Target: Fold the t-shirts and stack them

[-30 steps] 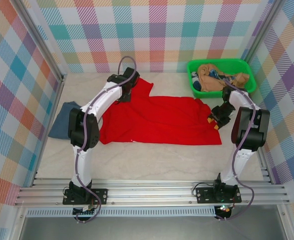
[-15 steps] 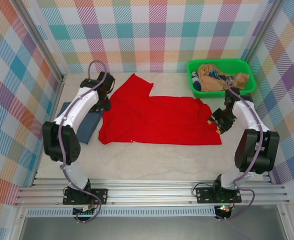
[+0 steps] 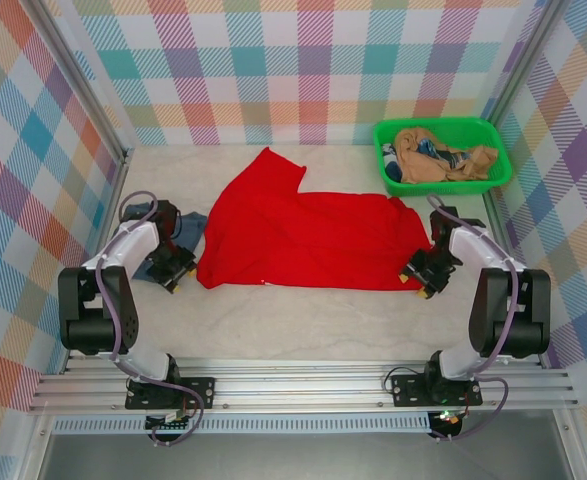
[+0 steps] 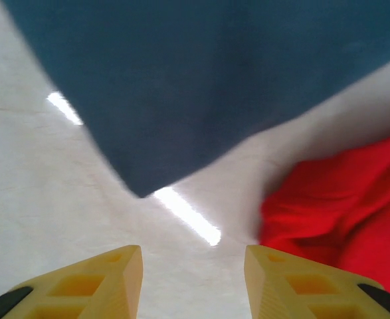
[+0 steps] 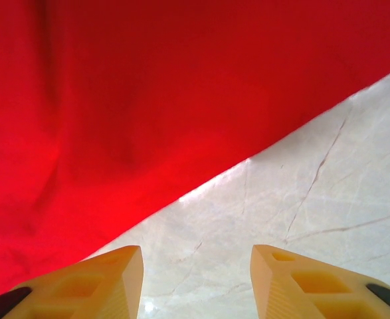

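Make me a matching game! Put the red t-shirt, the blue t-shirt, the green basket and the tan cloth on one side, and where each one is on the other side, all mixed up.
Things:
1. red t-shirt
2. blue t-shirt
3. green basket
4. tan cloth

Places:
A. inside the basket
B. far right corner of the table
C. spread across the middle of the table
D. left side of the table, beside the red one

Right pairs: 1-C, 2-D, 3-B, 4-A.
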Controlling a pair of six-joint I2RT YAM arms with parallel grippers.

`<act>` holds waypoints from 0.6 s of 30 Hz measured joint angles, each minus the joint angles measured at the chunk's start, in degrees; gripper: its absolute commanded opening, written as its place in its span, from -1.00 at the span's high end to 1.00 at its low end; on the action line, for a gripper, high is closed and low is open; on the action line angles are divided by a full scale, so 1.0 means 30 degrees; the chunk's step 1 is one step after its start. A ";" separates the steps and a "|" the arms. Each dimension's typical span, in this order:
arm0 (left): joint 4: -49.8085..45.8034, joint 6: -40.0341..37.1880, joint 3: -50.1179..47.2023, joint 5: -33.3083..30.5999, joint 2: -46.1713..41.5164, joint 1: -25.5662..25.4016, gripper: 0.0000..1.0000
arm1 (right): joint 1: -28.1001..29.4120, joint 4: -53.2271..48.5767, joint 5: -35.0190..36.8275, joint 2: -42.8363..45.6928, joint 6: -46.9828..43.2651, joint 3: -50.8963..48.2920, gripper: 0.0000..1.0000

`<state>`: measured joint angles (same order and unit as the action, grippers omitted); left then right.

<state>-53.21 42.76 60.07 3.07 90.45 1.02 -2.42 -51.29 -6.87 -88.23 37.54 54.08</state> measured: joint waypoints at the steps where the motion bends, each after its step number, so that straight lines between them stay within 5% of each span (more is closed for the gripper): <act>1: 0.0364 0.0299 -0.0087 0.0131 -0.0058 -0.0226 0.12 | -0.0175 0.0051 0.0087 -0.0233 -0.0066 0.0087 0.09; 7: 0.1355 0.1304 -0.0947 0.0284 -0.0444 -0.1756 0.27 | -0.0612 0.0299 0.0466 -0.1982 -0.0182 0.1144 0.12; 18: 0.2608 0.1202 -0.0947 -0.1370 0.2244 -0.2004 0.45 | -0.0714 0.0583 0.1617 -0.4517 -0.0168 0.2667 0.17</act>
<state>-45.39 46.37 57.23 -1.04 97.19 -4.99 -4.56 -49.54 -2.02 -101.78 37.04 62.08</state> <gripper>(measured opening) 0.299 0.419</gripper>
